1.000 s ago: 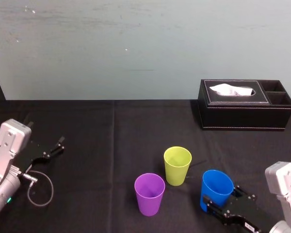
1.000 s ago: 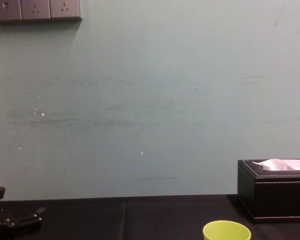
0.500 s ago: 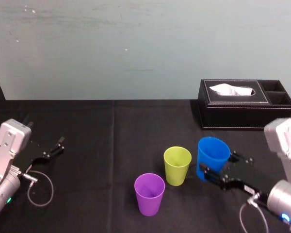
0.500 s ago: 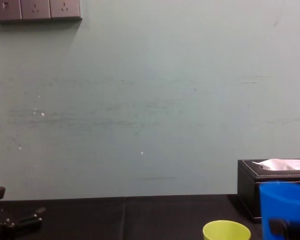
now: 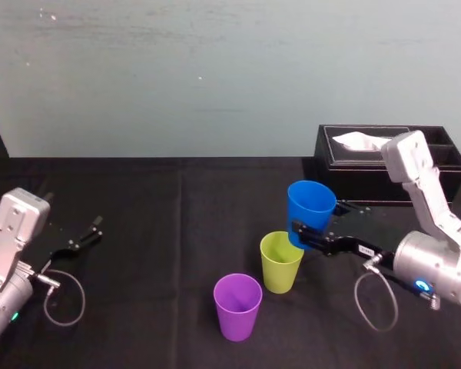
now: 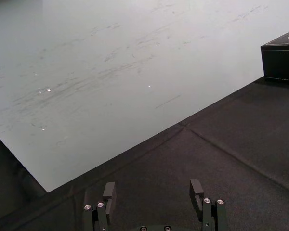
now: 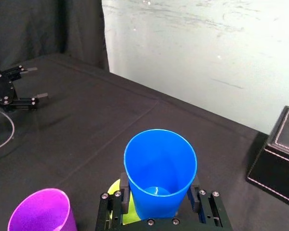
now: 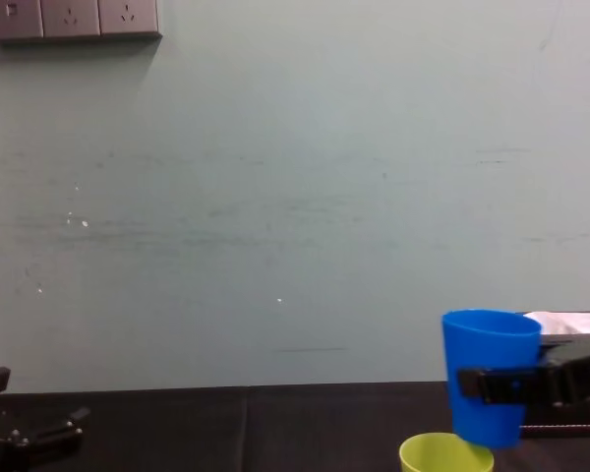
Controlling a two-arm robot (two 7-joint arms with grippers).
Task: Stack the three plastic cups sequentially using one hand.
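Watching from my station, I see three smooth, plain plastic cups, each round and tapering to a narrower base. My right gripper (image 5: 306, 229) has the blue cup (image 5: 310, 206) clamped between its black jaws, one on each side of the cup, mouth facing up. The cup hangs off the table (image 5: 161, 231), close to upright. Its base is at about rim level of the yellow-green cup (image 5: 281, 261) and offset a little toward my right; I cannot tell whether the two touch. The yellow-green cup stands upright on the matte black cloth. The purple cup (image 5: 237, 306) stands just beside it, nearer to me and to the left, not touching it. All three look empty as far as I can see into them. Behind the blue cup, at the table's far right, sits a rectangular black box (image 5: 346, 181) with stitched, leather-look sides and white tissue (image 5: 356, 140) poking from its top slot. My left gripper (image 6: 152, 192) sits low over the cloth on the far left, well apart from the cups, jaws spread and holding nothing.
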